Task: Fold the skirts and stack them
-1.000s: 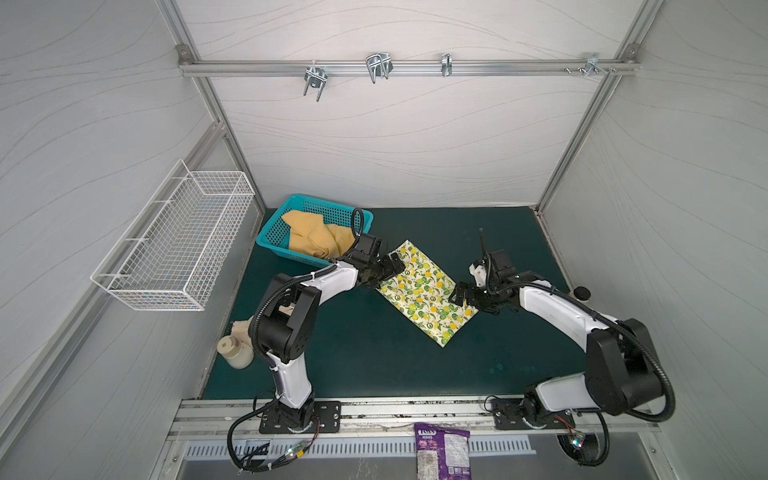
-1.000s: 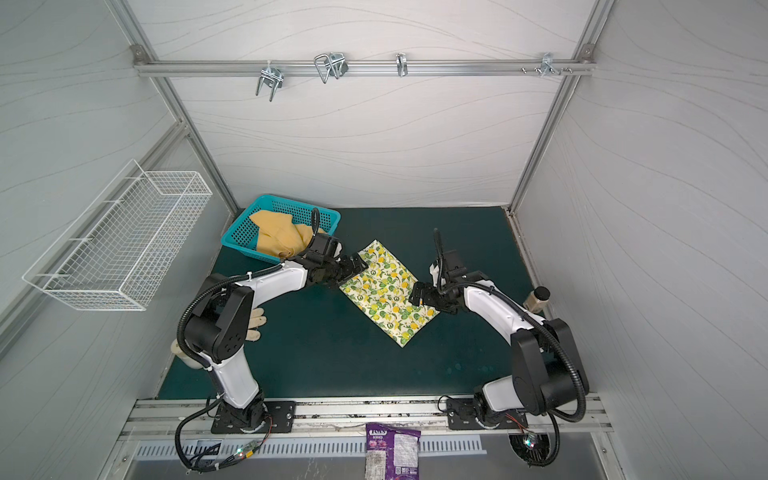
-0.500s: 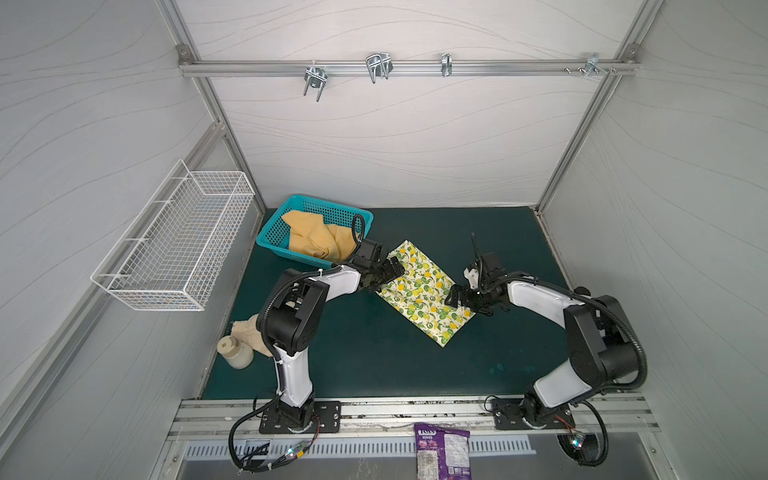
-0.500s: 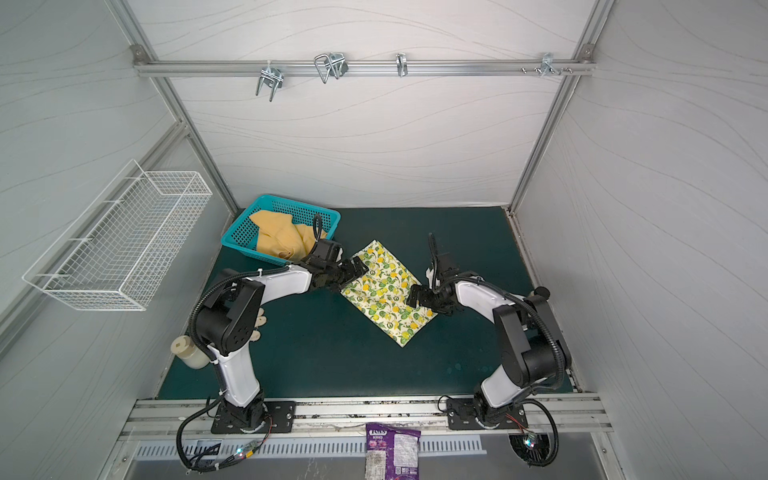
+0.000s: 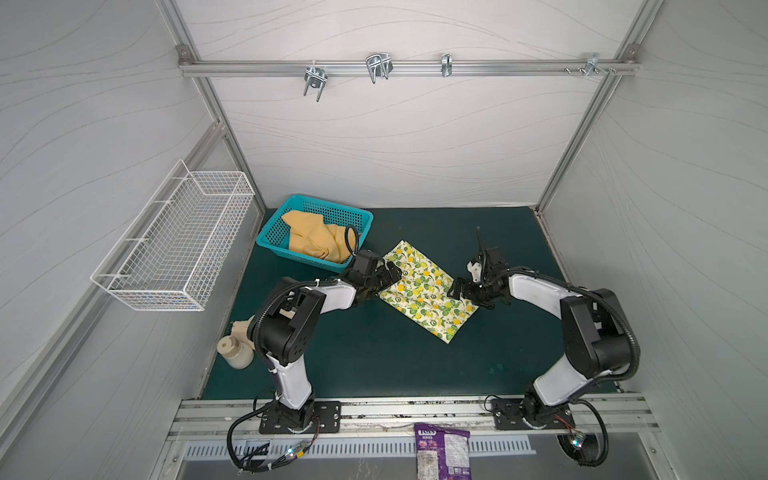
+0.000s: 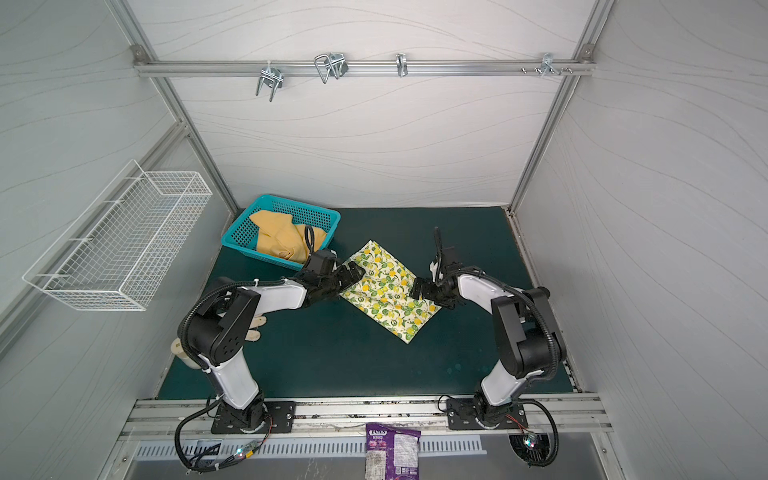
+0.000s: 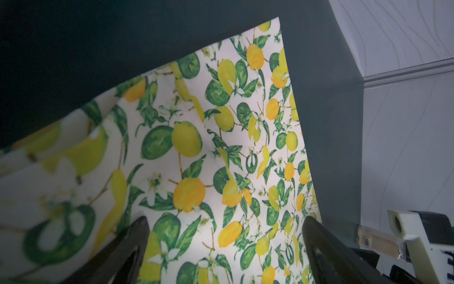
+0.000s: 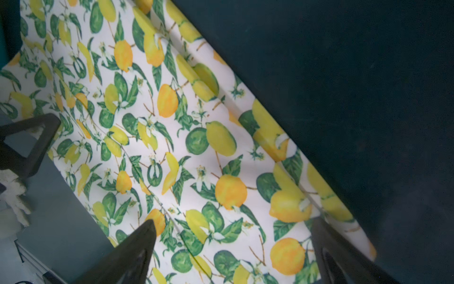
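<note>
The white lemon-print skirt (image 5: 424, 293) (image 6: 388, 297) lies flat as a slanted rectangle on the green mat. The mustard-yellow skirt (image 5: 313, 237) (image 6: 280, 235) sits crumpled in the teal basket. My left gripper (image 5: 388, 274) (image 6: 354, 274) is low at the lemon skirt's left edge, open. In the left wrist view its gripper (image 7: 224, 223) spans the print (image 7: 221, 135) with nothing pinched. My right gripper (image 5: 459, 286) (image 6: 417, 287) is low at the skirt's right edge, open. The right wrist view shows that gripper (image 8: 233, 222) wide over the cloth (image 8: 172, 123).
The teal basket (image 5: 328, 204) stands at the mat's back left, close behind my left gripper. A white wire basket (image 5: 174, 245) hangs on the left wall. A cream bottle (image 5: 235, 352) and a beige glove (image 5: 242, 330) lie at the mat's left edge. A purple snack packet (image 5: 442, 449) lies on the front rail.
Both arms have shifted their elbows while the grippers stayed open at the lemon skirt's two sides. The right gripper has edged slightly toward the skirt. The cloth has turned slightly.
</note>
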Robot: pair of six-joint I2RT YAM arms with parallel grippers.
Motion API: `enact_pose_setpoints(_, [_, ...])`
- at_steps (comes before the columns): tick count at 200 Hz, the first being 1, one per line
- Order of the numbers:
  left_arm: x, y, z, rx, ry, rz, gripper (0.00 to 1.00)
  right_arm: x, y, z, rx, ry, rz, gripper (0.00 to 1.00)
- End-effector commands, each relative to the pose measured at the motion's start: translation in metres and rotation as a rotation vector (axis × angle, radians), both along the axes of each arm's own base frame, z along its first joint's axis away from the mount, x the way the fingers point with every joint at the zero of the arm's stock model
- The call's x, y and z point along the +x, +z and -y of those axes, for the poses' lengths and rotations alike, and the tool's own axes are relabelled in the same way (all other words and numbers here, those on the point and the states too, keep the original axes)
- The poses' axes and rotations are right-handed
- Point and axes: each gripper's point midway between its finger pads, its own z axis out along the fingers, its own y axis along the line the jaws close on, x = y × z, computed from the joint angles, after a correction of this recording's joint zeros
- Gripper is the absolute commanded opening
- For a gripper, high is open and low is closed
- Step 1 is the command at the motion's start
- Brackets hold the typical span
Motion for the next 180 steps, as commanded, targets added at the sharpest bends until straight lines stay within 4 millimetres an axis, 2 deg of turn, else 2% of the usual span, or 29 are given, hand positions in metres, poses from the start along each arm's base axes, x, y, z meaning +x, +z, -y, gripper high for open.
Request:
enact_pose_setpoints(1, [-0.033,-0.035,-0.021,0.052,0.087,-0.118,0.98,-0.006,-0.025,0.021,-0.110,-0.009,-0.086,0.99])
enact_pose_setpoints(31, [-0.054,-0.030,-0.016,0.021,0.108,-0.093,0.98,0.010,-0.026,0.018,-0.129,0.005,-0.095,0.99])
enact_pose_setpoints(92, [-0.113,-0.020,0.000,-0.021,0.144,-0.026,0.98,0.053,-0.016,0.008,-0.155,0.045,-0.087,0.99])
enact_pose_setpoints(112, [-0.119,-0.012,0.003,-0.035,0.139,-0.003,0.99,0.062,-0.001,-0.001,-0.122,0.051,-0.068,0.99])
enact_pose_setpoints(119, [-0.118,-0.006,0.004,-0.037,0.133,0.008,0.99,0.063,0.011,-0.007,-0.108,0.055,-0.045,0.99])
enact_pose_setpoints(137, [-0.114,0.015,0.004,-0.015,0.115,0.048,0.99,0.061,0.044,-0.019,-0.077,0.069,0.028,0.99])
enact_pose_setpoints(155, [-0.112,0.043,0.005,0.006,0.084,0.093,0.99,0.047,0.075,-0.033,-0.024,0.093,0.083,0.99])
enact_pose_setpoints(164, [-0.113,0.054,0.003,0.018,0.072,0.106,0.99,0.035,0.085,-0.041,0.001,0.112,0.096,0.99])
enact_pose_setpoints(180, [-0.116,0.067,-0.001,0.025,0.064,0.127,0.99,0.011,0.091,-0.052,0.016,0.148,0.105,0.99])
